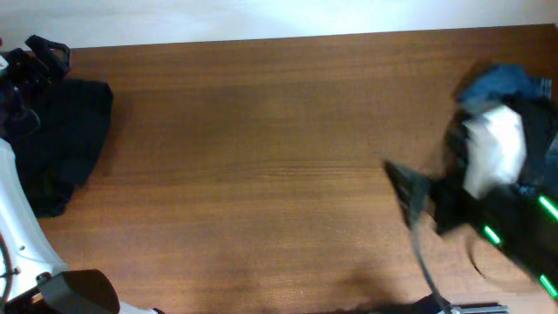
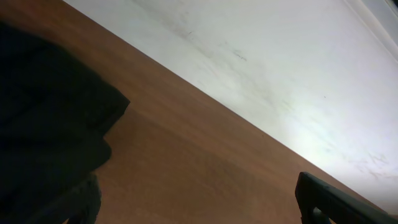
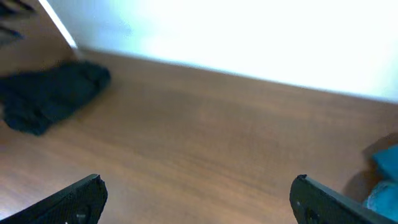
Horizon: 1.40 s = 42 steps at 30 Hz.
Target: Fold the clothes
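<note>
A heap of black clothes (image 1: 65,139) lies crumpled at the table's left end; it fills the left side of the left wrist view (image 2: 50,124) and shows far off in the right wrist view (image 3: 53,93). A blue denim piece (image 1: 497,83) sits at the far right, partly under the right arm, with its edge in the right wrist view (image 3: 385,174). My left gripper (image 2: 199,211) is open high above the far end of the black heap. My right gripper (image 3: 199,202) is open over bare wood with nothing between its fingers.
The brown wooden table (image 1: 261,174) runs between the two piles, with a white wall (image 3: 249,37) behind its far edge. The left arm's white base (image 1: 26,235) stands at the front left. The right arm (image 1: 506,209), blurred, covers the right end.
</note>
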### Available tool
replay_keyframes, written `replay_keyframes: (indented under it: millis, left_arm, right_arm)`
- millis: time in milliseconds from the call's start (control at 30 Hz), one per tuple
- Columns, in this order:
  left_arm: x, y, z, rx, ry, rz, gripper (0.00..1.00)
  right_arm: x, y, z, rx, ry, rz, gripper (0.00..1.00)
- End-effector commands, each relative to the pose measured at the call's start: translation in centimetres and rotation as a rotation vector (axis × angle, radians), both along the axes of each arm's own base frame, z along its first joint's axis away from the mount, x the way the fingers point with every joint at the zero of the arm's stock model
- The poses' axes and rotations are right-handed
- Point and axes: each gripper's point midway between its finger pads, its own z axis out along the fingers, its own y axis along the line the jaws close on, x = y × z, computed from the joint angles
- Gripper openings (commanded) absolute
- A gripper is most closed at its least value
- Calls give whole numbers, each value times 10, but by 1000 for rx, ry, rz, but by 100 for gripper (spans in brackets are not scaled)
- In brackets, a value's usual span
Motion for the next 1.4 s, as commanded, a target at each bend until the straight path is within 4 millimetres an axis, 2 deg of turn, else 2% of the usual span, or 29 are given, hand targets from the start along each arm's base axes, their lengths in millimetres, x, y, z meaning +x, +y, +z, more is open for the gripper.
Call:
replay_keyframes:
  millis: [0, 67, 133, 267, 367, 433, 600, 733, 933, 1133, 1367]
  left_arm:
    - [0, -2, -2, -4, 3, -13, 99]
    - [0, -2, -2, -4, 3, -13, 99]
    - [0, -2, -2, -3, 3, -13, 99]
    - [0, -2, -2, -3, 3, -13, 100]
    - [0, -2, -2, -3, 3, -13, 99]
    - [0, -2, -2, -4, 3, -13, 99]
    - [0, -2, -2, -4, 3, -13, 99]
    - [0, -2, -2, -4, 3, -13, 99]
    - [0, -2, -2, -3, 3, -13, 100]
    - [0, -2, -2, -4, 3, -13, 99]
    - [0, -2, -2, -4, 3, -13, 99]
  right_arm:
    - [-35, -18, -2, 11, -70, -6, 98]
    - [-54, -29, -11, 31, -106, -19, 99]
    - [-68, -38, -29, 49, -148, -40, 99]
    - [-74, -47, -70, 66, -200, -88, 99]
    - [-61, -49, -103, 75, -239, -137, 99]
    - [-43, -49, -120, 86, -280, -171, 99]
    - [5, -46, -146, 129, -424, -217, 99]
    - [29, -45, -164, 158, -539, -227, 99]
    - [42, -54, -193, 164, -613, -267, 99]
    - [51, -60, -230, 141, -555, -300, 99]
    - [57, -68, -263, 112, -484, -349, 99]
